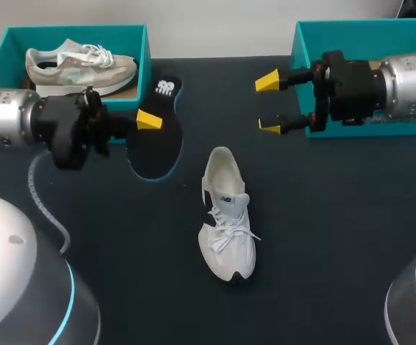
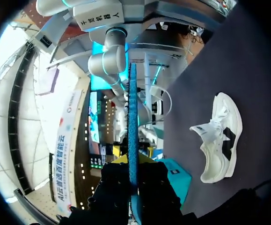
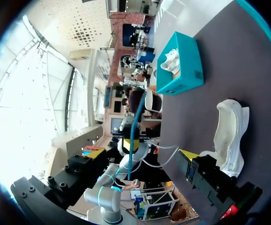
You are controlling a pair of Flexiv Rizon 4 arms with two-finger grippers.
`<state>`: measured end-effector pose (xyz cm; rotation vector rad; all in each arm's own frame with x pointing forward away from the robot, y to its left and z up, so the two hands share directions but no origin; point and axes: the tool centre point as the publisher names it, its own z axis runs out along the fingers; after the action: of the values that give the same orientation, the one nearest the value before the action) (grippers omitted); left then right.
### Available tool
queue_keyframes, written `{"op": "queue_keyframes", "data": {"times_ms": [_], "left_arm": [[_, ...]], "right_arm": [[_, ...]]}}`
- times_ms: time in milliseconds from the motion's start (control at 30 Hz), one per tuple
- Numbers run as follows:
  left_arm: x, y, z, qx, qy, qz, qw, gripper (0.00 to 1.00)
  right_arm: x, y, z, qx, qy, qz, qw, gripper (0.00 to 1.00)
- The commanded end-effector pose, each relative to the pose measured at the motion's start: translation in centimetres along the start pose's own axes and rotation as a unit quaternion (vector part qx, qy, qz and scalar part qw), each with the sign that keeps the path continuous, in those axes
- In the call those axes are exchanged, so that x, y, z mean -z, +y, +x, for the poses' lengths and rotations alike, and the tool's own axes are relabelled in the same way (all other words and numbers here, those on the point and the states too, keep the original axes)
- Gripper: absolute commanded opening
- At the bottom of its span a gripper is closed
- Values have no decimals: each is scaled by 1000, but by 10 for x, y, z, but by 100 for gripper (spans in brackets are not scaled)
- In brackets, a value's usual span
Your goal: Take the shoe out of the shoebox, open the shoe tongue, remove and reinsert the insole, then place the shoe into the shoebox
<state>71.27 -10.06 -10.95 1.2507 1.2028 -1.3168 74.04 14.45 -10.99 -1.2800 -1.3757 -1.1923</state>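
The left gripper [image 1: 149,121] is clamped on the black insole [image 1: 157,147], one yellow finger on its upper face; in the left wrist view the insole [image 2: 133,131] stands edge-on between the fingers; it is held just before the left box [image 1: 6,47] at the table's [image 1: 322,237] back left corner, which holds a tan shoe [image 1: 78,68]. The white shoe [image 1: 225,215] rests on its sole at the table's middle, toe toward the near edge, laces loose, apart from both grippers; the right gripper [image 1: 269,104] hangs with fingers spread wide, before the right box [image 1: 366,32] at the back right corner.
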Motion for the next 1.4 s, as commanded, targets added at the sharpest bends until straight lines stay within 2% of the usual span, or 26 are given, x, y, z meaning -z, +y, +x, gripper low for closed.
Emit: {"op": "queue_keyframes", "data": {"times_ms": [33,100,133,167,233,267,300,467,567,600,633,700,733,867,900,933,967,1000,1033,1100,1400], "left_arm": [[2,-17,-13,319,88,6,944,0],[2,-18,-12,390,99,5,915,0],[2,-18,-11,405,89,0,910,0],[2,-18,-9,441,95,5,892,0],[4,-18,-5,479,93,7,873,0],[4,-20,-3,512,85,10,855,0],[4,-19,-3,523,78,10,848,0],[2,-18,2,623,38,22,781,0],[1,-16,0,709,3,37,704,0],[1,-15,0,724,-9,36,689,0],[1,-15,-1,752,-24,39,658,0],[1,-16,-2,783,-42,42,619,0],[1,-16,-1,811,-55,49,580,0],[1,-15,4,875,-96,46,472,0],[2,-16,5,886,-101,48,450,0],[2,-16,6,892,-103,42,439,0],[2,-18,7,904,-111,44,411,0],[2,-17,7,911,-114,37,394,0],[2,-17,8,913,-113,30,390,0],[0,-16,5,907,-106,18,407,0],[0,-16,5,907,-106,18,407,0]], "right_arm": [[-2,1,0,-1,-1,0,1000,100],[-2,1,0,-1,-1,0,1000,100],[-2,1,0,-1,-1,0,1000,100],[-2,1,0,-1,-1,0,1000,100],[-2,1,0,-1,-1,0,1000,100],[-2,1,0,-1,-1,0,1000,100],[-2,1,0,-1,-1,0,1000,100],[-2,1,0,-1,-1,0,1000,100],[-2,1,0,-1,-1,0,1000,100],[-2,1,0,-1,-1,0,1000,100],[-2,1,0,-1,-1,0,1000,100],[-2,1,0,-1,-1,0,1000,100],[-2,1,0,-1,-1,0,1000,100],[-2,1,0,-1,-1,0,1000,100],[-2,1,0,-1,-1,0,1000,100],[-2,1,0,-1,-1,0,1000,100],[-2,1,0,-1,-1,0,1000,100],[-2,1,0,-1,-1,0,1000,100],[-2,1,0,-1,-1,0,1000,100],[-2,1,0,-1,-1,0,1000,100],[-2,1,0,-1,-1,0,1000,100]]}}
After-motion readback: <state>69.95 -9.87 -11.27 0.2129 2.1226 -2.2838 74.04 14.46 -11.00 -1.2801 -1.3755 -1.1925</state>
